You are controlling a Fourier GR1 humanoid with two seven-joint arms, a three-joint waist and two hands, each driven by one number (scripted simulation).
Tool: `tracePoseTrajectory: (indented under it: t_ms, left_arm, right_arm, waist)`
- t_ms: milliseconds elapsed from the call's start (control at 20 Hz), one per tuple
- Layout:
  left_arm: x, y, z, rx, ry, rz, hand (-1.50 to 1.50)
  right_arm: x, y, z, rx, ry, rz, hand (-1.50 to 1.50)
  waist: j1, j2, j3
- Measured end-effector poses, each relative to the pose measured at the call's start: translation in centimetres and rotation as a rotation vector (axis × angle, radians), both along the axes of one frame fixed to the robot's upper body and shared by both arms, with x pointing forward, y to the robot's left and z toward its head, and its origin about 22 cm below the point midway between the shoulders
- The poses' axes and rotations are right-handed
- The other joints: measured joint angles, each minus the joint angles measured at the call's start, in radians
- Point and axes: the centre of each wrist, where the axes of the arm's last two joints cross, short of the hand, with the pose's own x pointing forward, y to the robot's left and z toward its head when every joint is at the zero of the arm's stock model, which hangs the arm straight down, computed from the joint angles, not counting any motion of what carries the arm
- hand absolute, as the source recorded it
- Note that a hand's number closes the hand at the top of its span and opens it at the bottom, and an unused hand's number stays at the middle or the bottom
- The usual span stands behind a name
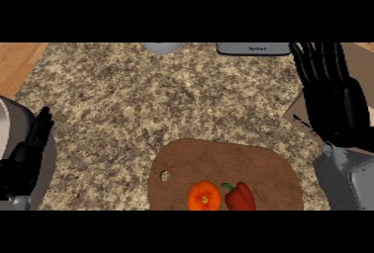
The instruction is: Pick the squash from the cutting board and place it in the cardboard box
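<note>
Orange squash (204,196) (roundish) lies on cutting board (219,160)

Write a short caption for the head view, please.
Orange squash and red pepper lie on the cutting board; right robot hand open near the cardboard box.

A speckled granite counter (146,99) spans the view, with a red pepper (241,197), green stem uppermost, near the lower edge, a rounded grey object (162,47) and a flat grey device (254,48) side by side at the far edge, both cut off, and a wooden surface (18,59) at the upper left corner.
</note>
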Motion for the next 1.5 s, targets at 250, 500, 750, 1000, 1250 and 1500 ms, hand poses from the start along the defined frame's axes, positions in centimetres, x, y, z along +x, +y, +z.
tracePoseTrajectory:
  t_ms: [250,500,750,1000,1250,1500]
  left_arm:
    - [1.5,-1.1,2.8,0.036,-0.076,-0.153,0.00]
    - [3.2,-3.6,4.3,0.038,-0.126,-0.332,0.00]
    - [4.4,-5.2,4.9,0.029,-0.139,-0.424,0.00]
    - [5.1,-5.8,5.5,0.027,-0.142,-0.464,0.00]
    - [5.5,-5.8,5.1,0.025,-0.139,-0.477,0.00]
    - [5.9,-6.3,5.5,0.024,-0.143,-0.492,0.00]
  right_arm:
    - [-1.3,-0.5,3.3,-0.123,-0.044,0.018,-1.50]
    - [-3.0,-2.0,4.5,-0.479,-0.031,-0.010,-1.50]
    - [-5.6,-2.2,2.6,-0.688,-0.112,0.009,-1.50]
    - [-7.6,-1.3,2.7,-0.898,-0.220,0.057,-1.50]
    - [-9.5,0.0,3.7,-1.163,-0.215,0.119,-1.50]
    - [-11.5,2.7,4.5,-1.402,-0.191,0.191,-1.50]
  waist:
    - [-0.037,0.006,-0.010]
    - [-0.075,0.008,-0.017]
    - [-0.058,0.013,-0.015]
    - [-0.044,0.014,-0.015]
    - [-0.038,0.015,-0.017]
    - [-0.026,0.014,-0.018]
